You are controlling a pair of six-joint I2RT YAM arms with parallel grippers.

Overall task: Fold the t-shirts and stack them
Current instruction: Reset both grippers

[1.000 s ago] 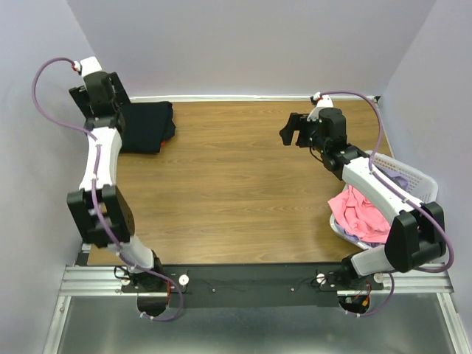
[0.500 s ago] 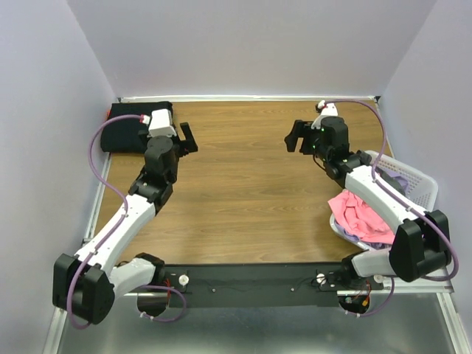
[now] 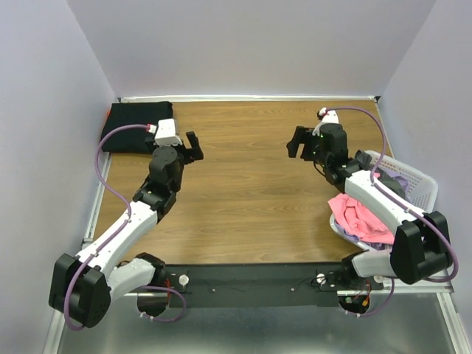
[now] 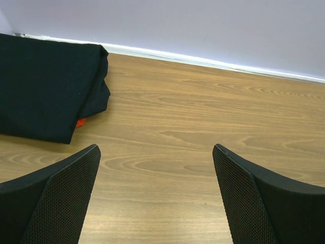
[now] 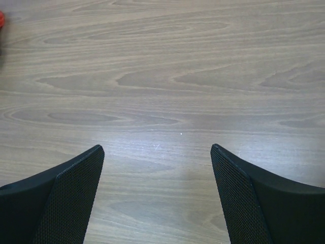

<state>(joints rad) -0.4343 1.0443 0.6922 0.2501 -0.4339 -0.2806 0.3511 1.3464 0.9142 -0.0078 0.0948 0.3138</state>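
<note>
Now the left gripper (image 3: 193,145), jaws apart, is drawing back from the folded black t-shirt (image 3: 136,125) at far left; the right gripper (image 3: 297,141), also spread and empty, is hovering; the pink t-shirt (image 3: 358,214) is likely next.

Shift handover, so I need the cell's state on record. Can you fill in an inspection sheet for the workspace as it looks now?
Surface: wooden table, bare in the middle.
Job's things: black t-shirt folded in the far left corner, an orange patch showing at its edge; pink t-shirt and grey-purple t-shirt crumpled in the white basket at the right edge.
Clutter: nothing seen.
Grippers: left gripper and right gripper both open, holding nothing, over bare wood.
Cables: a purple cable loops along the left arm and the right arm, neither caught on anything.
Surroundings: plain pale walls; metal rail at the near edge.
</note>
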